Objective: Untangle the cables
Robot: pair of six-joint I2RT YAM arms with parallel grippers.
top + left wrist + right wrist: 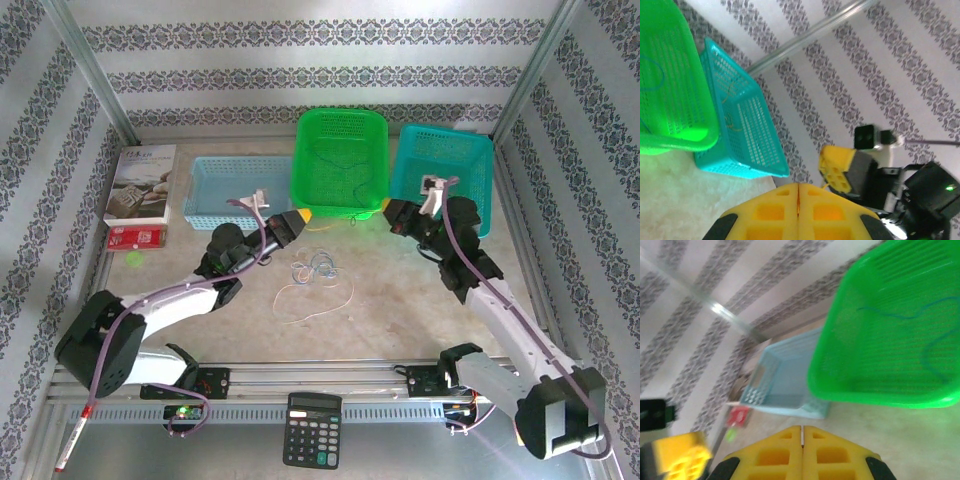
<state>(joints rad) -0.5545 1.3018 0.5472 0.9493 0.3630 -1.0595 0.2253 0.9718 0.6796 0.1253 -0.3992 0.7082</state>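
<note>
A loose bundle of thin cables (316, 267), white and bluish, lies on the table between the arms, with a white loop (318, 300) trailing toward me. My left gripper (303, 214) (798, 186) is shut just in front of the green basket, and an orange-yellow strand shows in the seam of its jaws. My right gripper (390, 207) (802, 429) is shut at the basket's right front corner, facing the left one. A thin yellowish cable (328, 227) runs between the two grippers. A dark blue cable (900, 315) lies inside the green basket.
The green basket (340, 195) stands at the back centre, with a light blue basket (215, 190) to its left and a teal basket (470, 170) to its right. A book (140, 185) and a red packet (135, 237) lie at the left. A calculator (312, 430) sits at the near edge.
</note>
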